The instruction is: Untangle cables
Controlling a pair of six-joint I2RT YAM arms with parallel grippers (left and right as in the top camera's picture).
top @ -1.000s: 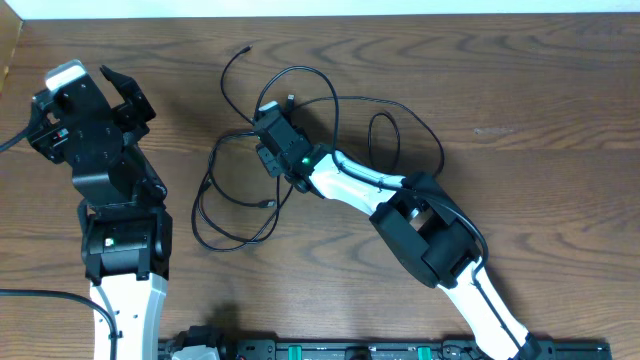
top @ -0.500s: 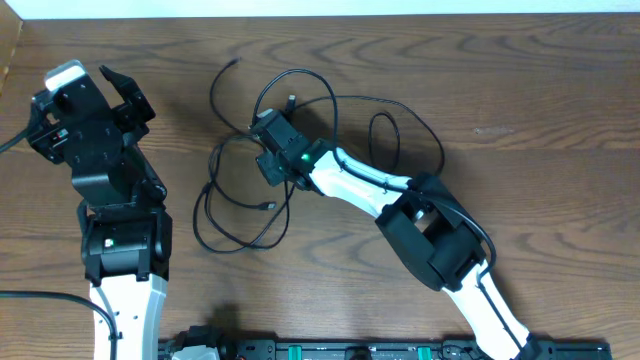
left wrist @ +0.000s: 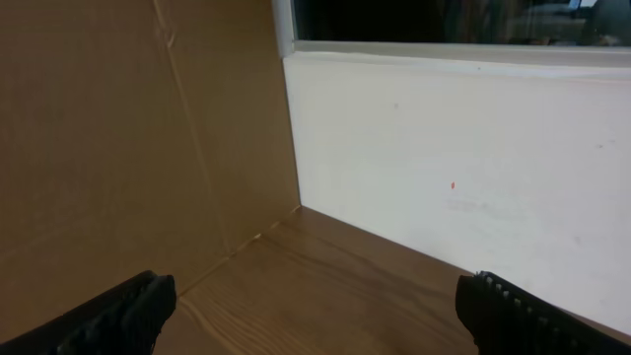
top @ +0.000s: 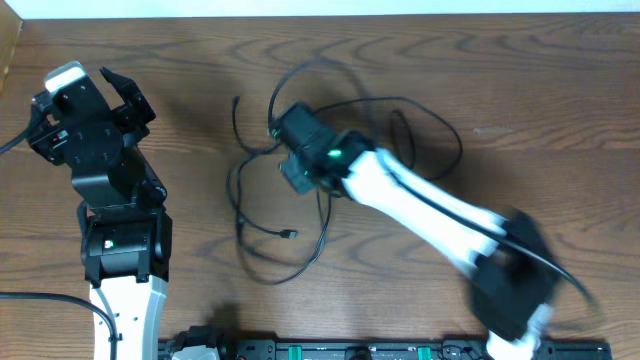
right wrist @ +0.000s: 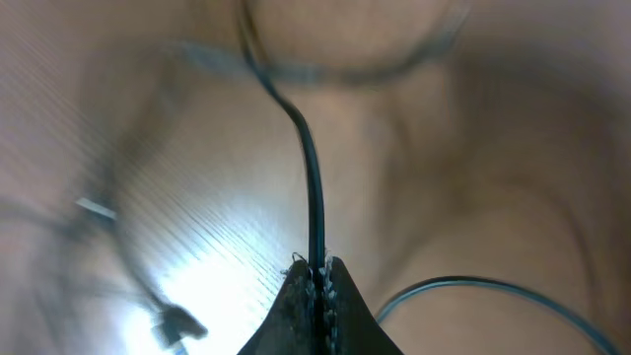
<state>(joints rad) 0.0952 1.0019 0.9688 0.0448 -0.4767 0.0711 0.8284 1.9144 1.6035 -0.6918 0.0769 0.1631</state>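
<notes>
Thin black cables point(top: 288, 234) lie in loose loops on the brown table point(top: 560, 100) around its middle. More loops trail to the right point(top: 440, 115). My right gripper point(top: 283, 150) is over the tangle, and the arm is blurred. In the right wrist view this gripper point(right wrist: 317, 271) is shut on one black cable point(right wrist: 314, 197), which runs straight up from the pinched fingertips; another loop point(right wrist: 463, 286) curves off to the right. My left gripper point(top: 128, 95) stands far left, away from the cables. In the left wrist view it point(left wrist: 320, 320) is open with nothing between its fingers.
A cardboard wall point(left wrist: 118, 148) and a white wall point(left wrist: 463, 148) bound the table's far left corner. The white wall runs along the back edge point(top: 400, 8). A black rail point(top: 350, 350) lies along the front edge.
My right gripper has shut on a black cable and moved to the right, dragging the tangle along and reshaping its loops. The left arm has not moved.
</notes>
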